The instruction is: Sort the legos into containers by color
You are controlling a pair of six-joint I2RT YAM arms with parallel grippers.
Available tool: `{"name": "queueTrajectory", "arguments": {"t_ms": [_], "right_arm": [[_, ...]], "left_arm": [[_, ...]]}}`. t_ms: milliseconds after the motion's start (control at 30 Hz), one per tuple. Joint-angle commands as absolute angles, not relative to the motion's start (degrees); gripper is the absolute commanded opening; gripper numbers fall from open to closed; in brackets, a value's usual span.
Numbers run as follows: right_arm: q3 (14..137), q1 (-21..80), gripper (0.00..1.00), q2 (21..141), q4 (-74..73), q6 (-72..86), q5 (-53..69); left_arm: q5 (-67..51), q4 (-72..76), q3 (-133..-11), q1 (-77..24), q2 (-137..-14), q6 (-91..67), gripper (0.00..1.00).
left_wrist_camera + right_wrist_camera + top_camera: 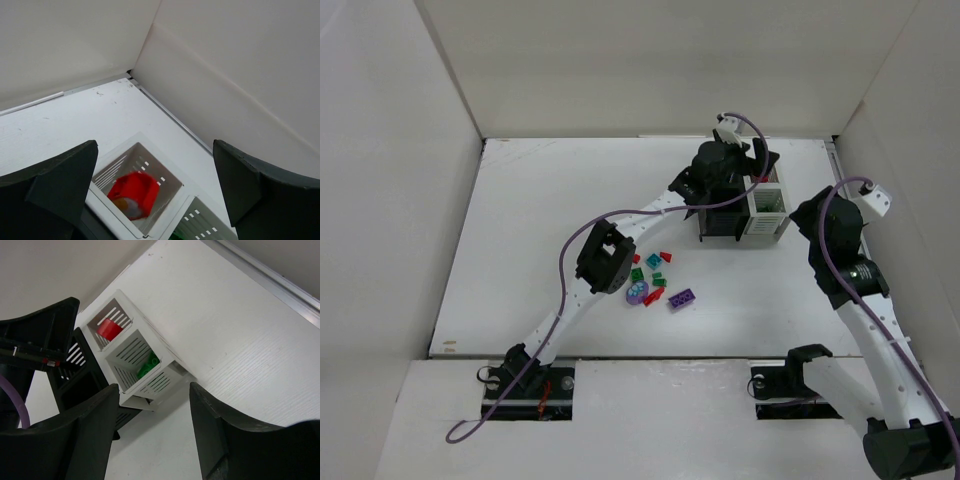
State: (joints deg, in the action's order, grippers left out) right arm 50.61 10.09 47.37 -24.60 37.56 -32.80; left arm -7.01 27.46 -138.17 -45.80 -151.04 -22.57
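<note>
Left gripper (155,167) hangs spread wide and empty over the white slatted plastic bin (172,182), small red plastic brick (134,192) lying inside. Best lift straight up, clear of the rim, before heading for the loose bricks (655,282); right gripper (152,392) gapes empty alongside

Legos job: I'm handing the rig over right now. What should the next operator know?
Left end effector: open, empty, above the white container, over the compartment where a red lego lies.
Right end effector: open, empty, beside the containers.
Done: the red lego and a green lego sit in separate white compartments. The inside of the black container is not visible.
To do: loose legos in red, green, teal and purple lie clustered on the table.
</note>
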Motion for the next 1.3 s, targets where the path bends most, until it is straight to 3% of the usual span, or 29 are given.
{"name": "queueTrajectory", "arguments": {"t_ms": [0,267,600,767,900,1000,1267], "right_arm": [[50.7,9.8,0.63,46.3,-25.0,38.0,-33.2],[50.7,9.8,0.63,45.8,-25.0,37.4,-33.2],[50.7,11.2,0.63,49.8,-20.0,25.5,-12.1],[51.9,18.0,0.62,53.7,-20.7,22.5,-3.4],[54.0,27.6,0.62,59.7,-26.6,23.2,-5.4],[53.3,35.6,0.62,63.9,-27.2,25.8,-8.4],[51.8,40.7,0.64,72.2,-30.1,34.1,-11.1]], "left_arm": [[-7.8,29.6,-140.1,-45.9,-148.3,-21.3,0.98],[-7.2,23.0,-133.2,-46.4,-137.1,-18.6,1.0],[-10.7,10.3,-88.4,-35.3,-98.8,-27.5,1.0],[7.9,-4.7,-71.8,-37.2,-84.9,-28.8,1.0],[10.8,-15.1,-62.2,-37.7,-77.1,-35.2,1.0],[8.5,-14.2,-51.7,-37.7,-70.0,-35.8,1.0],[2.2,-10.5,-37.2,-38.8,-54.3,-35.0,1.0]]}}
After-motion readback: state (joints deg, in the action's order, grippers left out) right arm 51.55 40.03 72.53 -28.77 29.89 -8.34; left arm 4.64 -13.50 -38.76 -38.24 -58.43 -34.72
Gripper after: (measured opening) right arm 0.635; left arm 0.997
